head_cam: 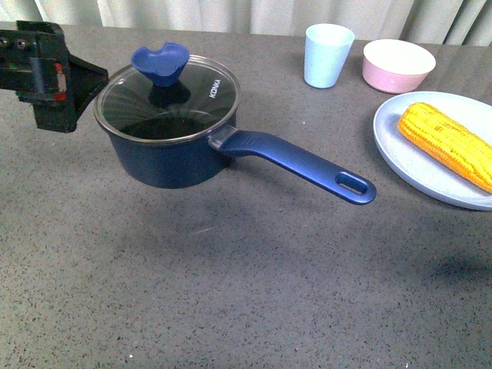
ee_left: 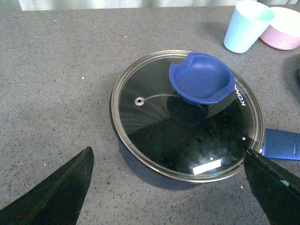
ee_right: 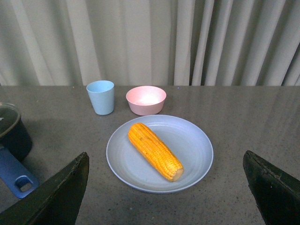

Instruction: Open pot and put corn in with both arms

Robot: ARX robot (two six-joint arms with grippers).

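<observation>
while the glass lid (head_cam: 201, 108) covers the navy-blue saucepan (head_cam: 165, 165), the left gripper (ee_left: 168, 157) and right gripper (ee_right: 165, 158) gape wide; yellow corn cob (head_cam: 446, 142) on pale plate (head_cam: 411, 165).

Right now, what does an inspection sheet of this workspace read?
Surface: grey speckled table, no spills seen.
Job's things: pot, glass lid on; corn cob lying on pale blue plate.
Clutter: pale blue cup, pink bowl, beside each other beyond the plate.
Pincers: left pincer open, empty, by the pot; right pincer open, empty, facing the corn cob.
Cables: nothing seen.
Surroundings: pale curtain behind the table.
</observation>
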